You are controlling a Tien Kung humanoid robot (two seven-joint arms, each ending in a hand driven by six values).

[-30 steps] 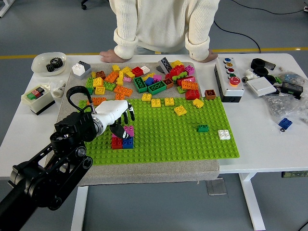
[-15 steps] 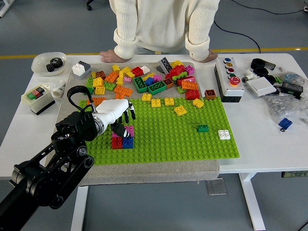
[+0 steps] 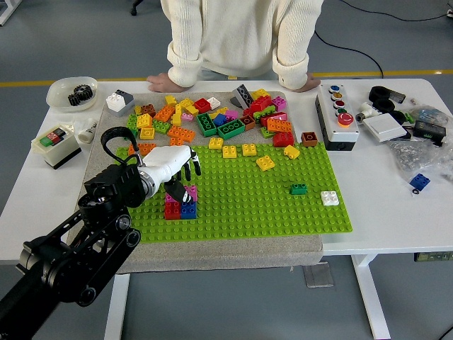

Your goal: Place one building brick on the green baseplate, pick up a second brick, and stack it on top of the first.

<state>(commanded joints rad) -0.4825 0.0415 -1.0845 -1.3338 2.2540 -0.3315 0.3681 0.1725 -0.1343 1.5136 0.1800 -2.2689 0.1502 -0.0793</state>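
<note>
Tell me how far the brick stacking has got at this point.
Done, apparently: red and blue bricks sit on the green baseplate, with pink bricks beside them on the far side. In hand: the left hand hovers over those bricks, fingers around a pink brick. Left: letting go; whether it is pressed home is unclear.

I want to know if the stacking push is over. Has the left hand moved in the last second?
Yes, slightly. The left hand has shifted without lifting away from the bricks, judged against the green baseplate.
</note>
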